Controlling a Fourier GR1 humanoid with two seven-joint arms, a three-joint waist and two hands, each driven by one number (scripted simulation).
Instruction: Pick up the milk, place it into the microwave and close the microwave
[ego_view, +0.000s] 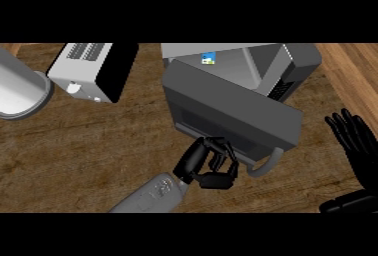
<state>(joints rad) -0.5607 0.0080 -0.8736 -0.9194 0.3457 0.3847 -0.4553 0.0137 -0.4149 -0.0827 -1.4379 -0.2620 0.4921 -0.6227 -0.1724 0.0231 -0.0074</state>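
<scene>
Your left hand (209, 167), nearest, has fingers curled against the microwave door (232, 112), holding nothing, probably to push it closed. The milk carton (209, 58) stands inside the microwave (295, 62). Your right hand (354, 140) rests open at the right edge.

The counter (88, 145) is brown wood with a dark, streaky grain, matt; a paler, smoother plank (353, 70) edges it at right; the microwave (295, 65) has a dull grey casing like painted metal, its door (236, 107) matt with a darker window; the toaster (92, 70) looks pale metal with a glossy black side; the pot (22, 90) is brushed grey metal; both hands, left (210, 165) and right (358, 140), are shiny black plastic.
</scene>
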